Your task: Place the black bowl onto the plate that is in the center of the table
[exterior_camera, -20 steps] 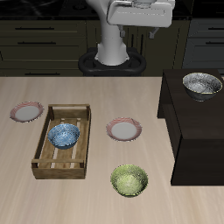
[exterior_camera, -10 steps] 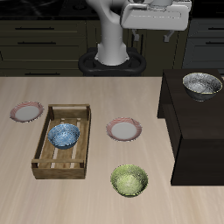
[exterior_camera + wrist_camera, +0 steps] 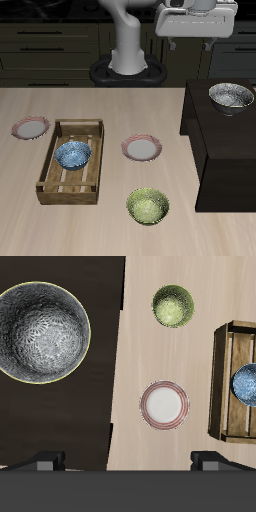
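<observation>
While the black bowl point(image 3: 231, 97) sits untouched on top of the dark cabinet block point(image 3: 222, 150), upright with its speckled inside showing, the step in hand looks like the approach: the arm is high above the scene and nothing is grasped. In the wrist view the black bowl point(image 3: 41, 332) lies below the fingers point(image 3: 127, 462) and off to one side of them, not between them. Those fingers are spread wide, with only their two dark tips point(image 3: 44, 464) showing at the frame's edge and empty air between.

Next, I judge, the fingers must be brought over the bowl's light rim and lowered so that one goes inside the wall and one outside; a thin curved rim gives little to pinch, so a poorly centred bite could let the bowl tip or slip.

Almost directly beneath the fingers lies the plate point(image 3: 164, 404), flat on the surface point(image 3: 100, 225) with its pink-red rim and nothing on it. Farther from them is a yellow-green bowl point(image 3: 173, 305), and beyond the plate a wooden tray point(image 3: 73, 160) holding a blue patterned bowl point(image 3: 73, 154). A second pink-rimmed plate point(image 3: 30, 127) lies past the tray. Behind the surface stand dark cabinets with drawer fronts.
</observation>
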Tool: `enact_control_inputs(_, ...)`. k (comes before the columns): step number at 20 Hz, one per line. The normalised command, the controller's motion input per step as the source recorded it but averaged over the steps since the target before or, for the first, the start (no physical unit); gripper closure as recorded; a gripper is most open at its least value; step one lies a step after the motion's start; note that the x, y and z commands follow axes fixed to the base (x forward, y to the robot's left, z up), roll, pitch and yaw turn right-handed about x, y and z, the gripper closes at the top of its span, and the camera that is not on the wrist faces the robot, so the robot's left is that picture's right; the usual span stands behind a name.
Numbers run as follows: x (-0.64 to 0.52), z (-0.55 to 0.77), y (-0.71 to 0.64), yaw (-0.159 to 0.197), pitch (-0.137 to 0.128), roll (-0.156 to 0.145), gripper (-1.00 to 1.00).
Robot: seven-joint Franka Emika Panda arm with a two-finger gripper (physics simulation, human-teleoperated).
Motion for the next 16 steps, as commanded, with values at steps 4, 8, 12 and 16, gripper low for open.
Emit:
enact_control_inputs(4, 0.09, 0.07, 0.24, -0.007, -0.013, 0.011, -1.0)
enact_control_inputs(8, 0.15, 0.08, 0.26, 0.004, -0.025, 0.009, -1.0)
enact_control_inputs(12, 0.21, -0.02, 0.24, -0.003, -0.003, 0.007, -1.0)
enact_control_inputs(16, 0.24, -0.02, 0.17, -0.001, -0.003, 0.007, -1.0)
